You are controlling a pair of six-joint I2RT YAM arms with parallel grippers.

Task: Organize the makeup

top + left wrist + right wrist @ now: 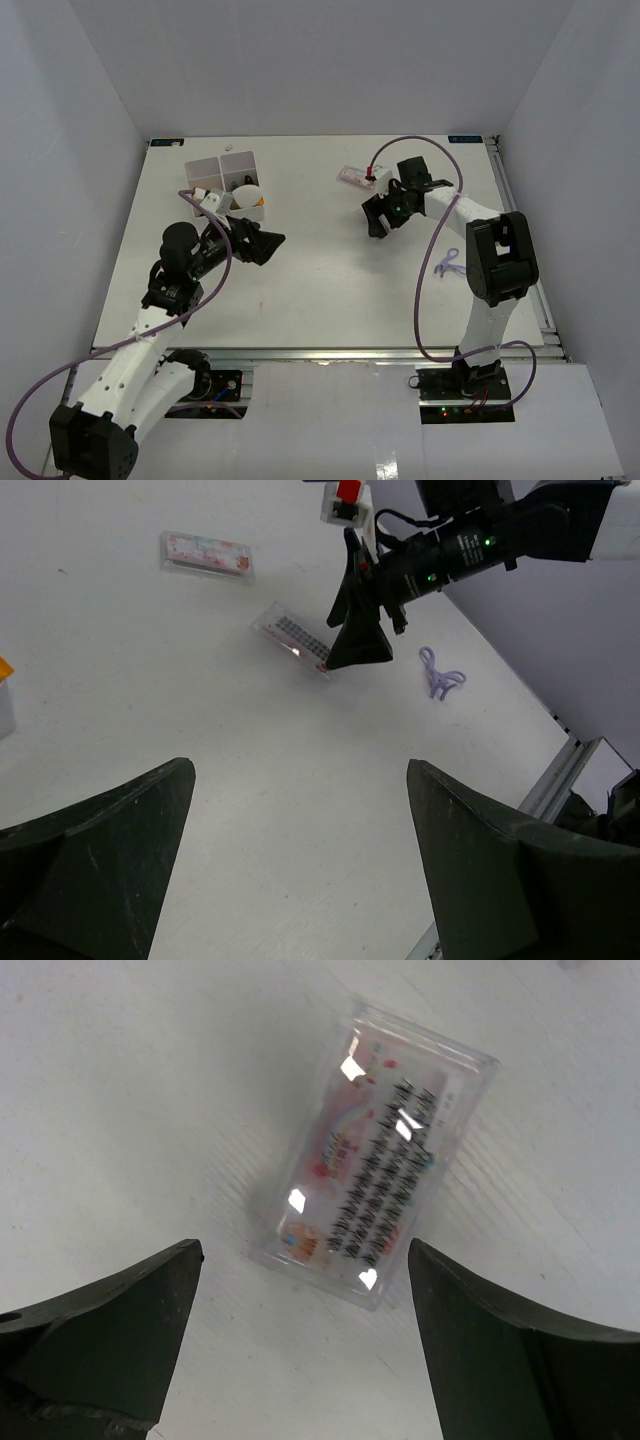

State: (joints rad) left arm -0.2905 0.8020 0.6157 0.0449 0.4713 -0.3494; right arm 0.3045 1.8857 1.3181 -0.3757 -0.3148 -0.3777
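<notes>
Black right gripper [300, 1252]: spread wide, empty, hovering over clear packet [375, 1200] flat on table [120, 1080].
Left gripper [300, 780]: splayed too, nothing held.
Table: white, pale walls [330, 60] all round.
Nearby: second packet [207, 553], purple cord [440, 675], white box [222, 172].

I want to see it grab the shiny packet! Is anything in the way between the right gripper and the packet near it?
No, nothing visible. The right gripper is open over the packet, which lies flat on the table with nothing on top of it. The second packet lies off to one side, apart.
</notes>
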